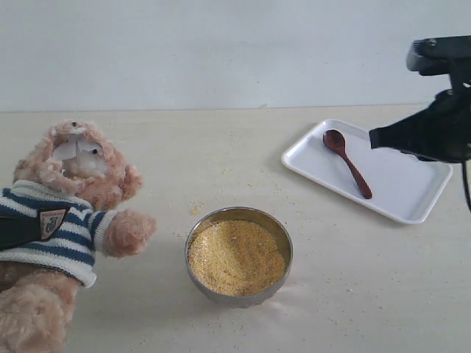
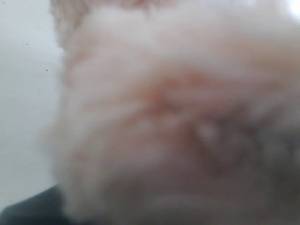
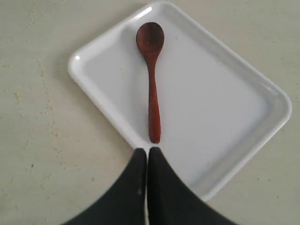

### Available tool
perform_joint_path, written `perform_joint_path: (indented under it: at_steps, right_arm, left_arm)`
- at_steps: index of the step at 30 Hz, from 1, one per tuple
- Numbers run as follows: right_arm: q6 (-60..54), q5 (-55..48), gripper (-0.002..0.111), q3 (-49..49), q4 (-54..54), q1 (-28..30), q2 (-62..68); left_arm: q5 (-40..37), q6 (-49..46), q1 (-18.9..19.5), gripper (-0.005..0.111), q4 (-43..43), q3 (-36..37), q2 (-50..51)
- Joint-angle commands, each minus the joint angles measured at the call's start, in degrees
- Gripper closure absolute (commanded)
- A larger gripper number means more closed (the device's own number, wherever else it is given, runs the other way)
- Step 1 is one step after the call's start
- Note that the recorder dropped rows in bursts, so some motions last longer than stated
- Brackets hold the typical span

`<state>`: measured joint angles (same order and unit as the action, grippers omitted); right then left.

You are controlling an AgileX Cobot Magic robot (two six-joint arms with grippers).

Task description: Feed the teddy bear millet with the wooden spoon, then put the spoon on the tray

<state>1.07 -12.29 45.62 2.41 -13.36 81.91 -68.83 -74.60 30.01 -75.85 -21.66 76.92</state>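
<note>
One wooden spoon [image 3: 153,89] lies on the tray [image 3: 220,108]; right tool [image 3: 147,151] pinched empty, left tool [image 1: 16,229] unclear.

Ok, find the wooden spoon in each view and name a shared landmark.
Exterior view: wooden spoon on the tray, upper right.
Left wrist view: absent; only blurred teddy bear fur.
Right wrist view: on the tray, handle toward the shut right hand.
Shared landmark: the tray.

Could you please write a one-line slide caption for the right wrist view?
The shut right gripper hovers at the edge of the white tray, on which the wooden spoon lies.
</note>
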Motion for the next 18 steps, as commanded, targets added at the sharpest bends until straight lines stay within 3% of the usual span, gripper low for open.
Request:
perform_joint_path:
  at_steps: [1,10,18]
  right_arm:
    - [0.72,4.96,0.108,-10.76,1.79,0.24,-13.31]
    - [1.78,3.46,0.108,-26.08,1.79,0.24,-40.7]
    - [1.78,3.46,0.108,-31.96,1.79,0.24,-59.7]
  left_arm:
    - [-1.13,-0.45,0.13,0.102,-1.06,0.32,-0.59]
    - [-1.13,-0.45,0.13,0.102,-1.06,0.32,-0.59]
    - [-1.13,-0.45,0.13,0.102,-1.06,0.32,-0.59]
